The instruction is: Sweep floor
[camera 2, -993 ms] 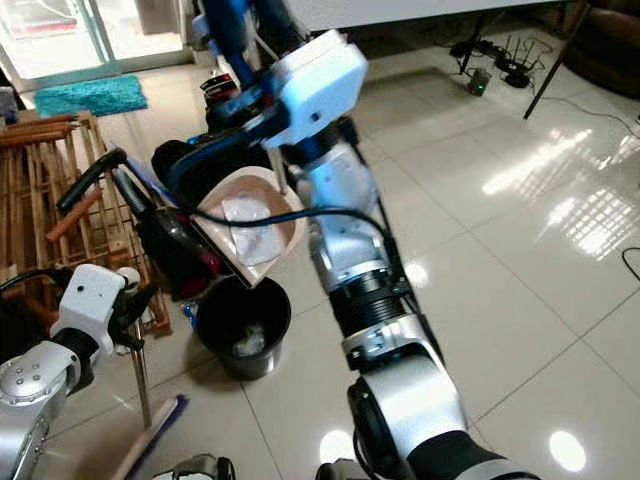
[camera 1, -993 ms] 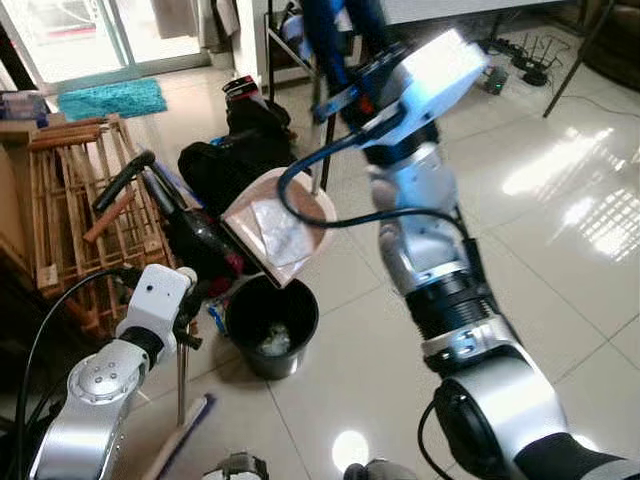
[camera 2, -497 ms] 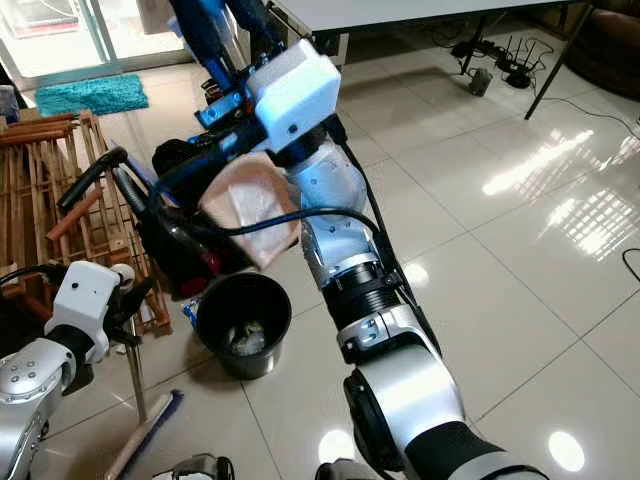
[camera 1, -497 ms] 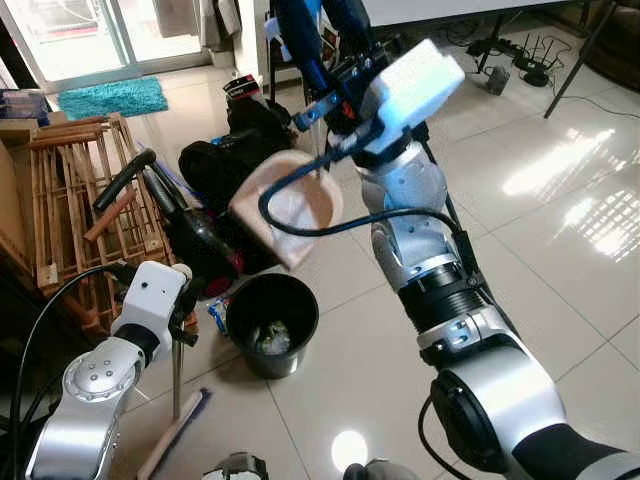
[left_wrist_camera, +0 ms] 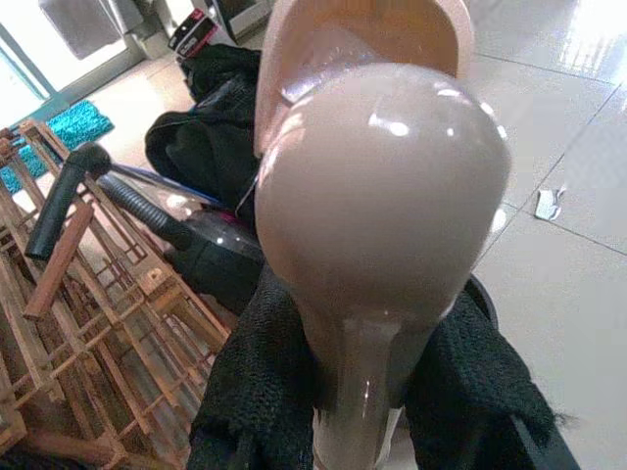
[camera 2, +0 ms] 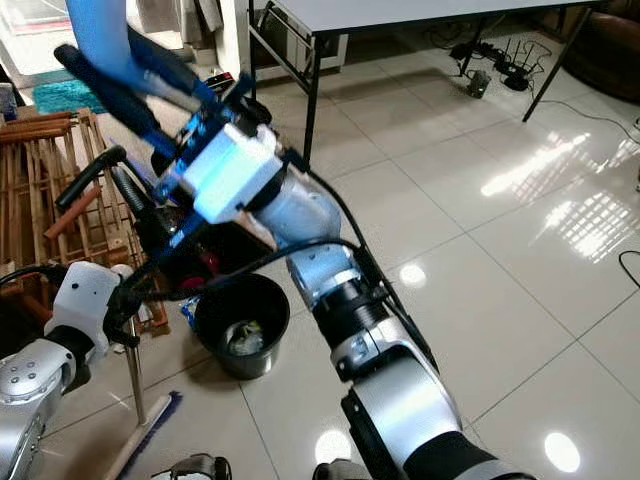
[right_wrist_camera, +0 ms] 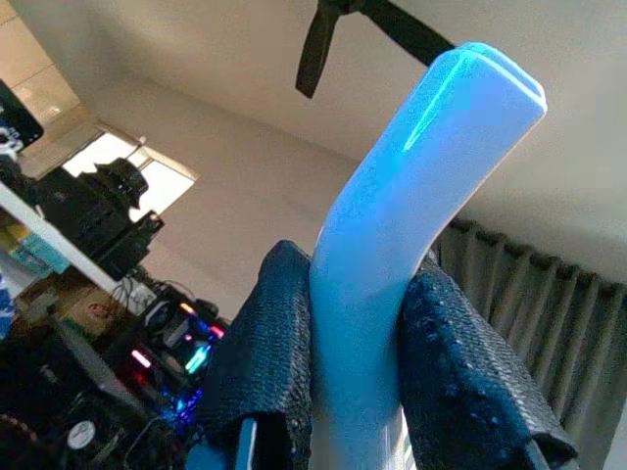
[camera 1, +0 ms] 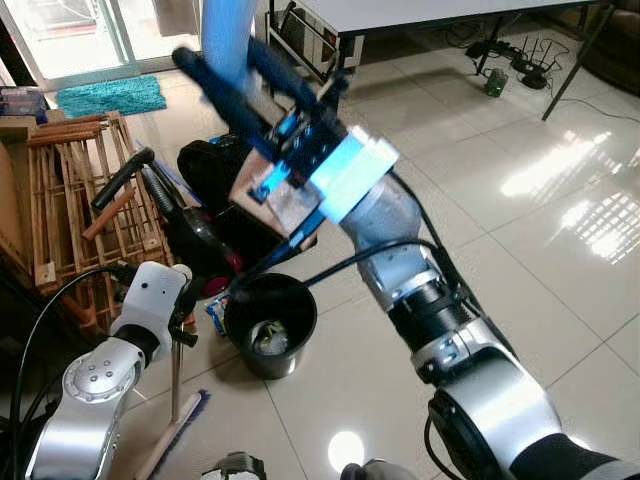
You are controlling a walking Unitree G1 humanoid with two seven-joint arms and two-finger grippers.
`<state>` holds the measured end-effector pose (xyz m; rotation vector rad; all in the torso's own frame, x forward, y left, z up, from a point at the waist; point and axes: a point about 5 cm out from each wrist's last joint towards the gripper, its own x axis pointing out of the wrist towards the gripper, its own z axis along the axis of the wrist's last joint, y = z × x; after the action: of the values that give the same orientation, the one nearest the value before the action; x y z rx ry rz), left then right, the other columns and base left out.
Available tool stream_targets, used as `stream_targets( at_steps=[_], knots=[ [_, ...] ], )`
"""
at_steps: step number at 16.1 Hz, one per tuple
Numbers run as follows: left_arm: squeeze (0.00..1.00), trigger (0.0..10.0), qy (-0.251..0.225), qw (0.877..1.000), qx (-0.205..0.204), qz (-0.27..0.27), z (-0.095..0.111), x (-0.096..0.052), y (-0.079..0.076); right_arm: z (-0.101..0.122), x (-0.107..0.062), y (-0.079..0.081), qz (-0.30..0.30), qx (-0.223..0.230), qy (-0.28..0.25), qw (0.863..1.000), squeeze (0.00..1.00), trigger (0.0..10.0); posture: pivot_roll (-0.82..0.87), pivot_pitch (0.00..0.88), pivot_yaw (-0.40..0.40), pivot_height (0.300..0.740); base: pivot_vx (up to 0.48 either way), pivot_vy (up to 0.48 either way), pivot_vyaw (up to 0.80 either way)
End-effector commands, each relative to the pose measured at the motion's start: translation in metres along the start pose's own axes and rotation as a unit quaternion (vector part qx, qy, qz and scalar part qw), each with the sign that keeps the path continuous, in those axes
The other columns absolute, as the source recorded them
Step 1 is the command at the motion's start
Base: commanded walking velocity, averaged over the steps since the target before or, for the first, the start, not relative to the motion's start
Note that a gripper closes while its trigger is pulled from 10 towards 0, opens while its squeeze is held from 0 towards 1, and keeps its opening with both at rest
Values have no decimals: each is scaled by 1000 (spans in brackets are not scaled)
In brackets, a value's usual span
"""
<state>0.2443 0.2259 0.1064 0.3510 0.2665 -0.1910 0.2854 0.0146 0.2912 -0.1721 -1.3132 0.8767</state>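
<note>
My right gripper [camera 1: 225,62] is raised above the black bin [camera 1: 270,322] and shut on the blue handle [camera 1: 224,28] of a dustpan. Its pinkish pan [camera 1: 272,196] hangs tilted behind the wrist, over the bin. Pale scraps [camera 1: 264,338] lie in the bin. In the right wrist view the blue handle [right_wrist_camera: 411,206] sits between the fingers [right_wrist_camera: 263,364]. Low on the left, my left gripper [camera 1: 184,320] is shut on the broom's pole [camera 1: 175,382]; the bristles [camera 1: 178,432] rest on the floor. The beige knob [left_wrist_camera: 377,196] of the broom handle stands between the left fingers [left_wrist_camera: 257,397].
A wooden rack [camera 1: 68,200] stands at the left, with a black vacuum cleaner [camera 1: 195,228] and a black bag [camera 1: 222,160] beside the bin. A table's dark legs [camera 1: 322,45] and cables [camera 1: 505,58] are further back. A paper scrap [left_wrist_camera: 546,203] lies on the tiles. Shiny open floor spreads to the right.
My right arm has turned and swung left, lifting the blue handle; the pan tipped over and its paper is still in it. More scraps lie in the bin. The left arm has hardly moved.
</note>
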Motion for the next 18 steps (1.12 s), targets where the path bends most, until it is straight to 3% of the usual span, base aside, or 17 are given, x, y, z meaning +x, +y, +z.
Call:
stream_targets(
  at_steps=[1,5,10,12,16,18],
  knots=[
    [0,10000,-18,1000,12,0,7,-2,-2,9,5,2,8,-12,-35,999,0,10000,22,88,-72,740,0,0,0],
    [0,10000,-17,1000,11,-3,6,-1,-3,11,-6,14,10,5,-26,1000,0,10000,13,84,-70,740,0,0,0],
    [0,10000,-27,1000,5,-2,10,2,-5,8,-8,18,-59,40,-2,997,0,10000,13,91,-80,740,0,0,0],
    [0,10000,-27,1000,4,0,10,2,-4,6,-9,13,-76,36,6,996,0,10000,15,94,-84,740,0,0,0],
    [0,10000,-22,1000,3,1,6,-1,-7,7,-9,22,-47,23,7,999,0,10000,15,97,-86,740,0,0,0],
    [0,10000,-21,1000,3,0,6,-1,-8,4,-8,16,-47,4,16,999,0,10000,12,97,-83,740,0,0,0]
  ],
)
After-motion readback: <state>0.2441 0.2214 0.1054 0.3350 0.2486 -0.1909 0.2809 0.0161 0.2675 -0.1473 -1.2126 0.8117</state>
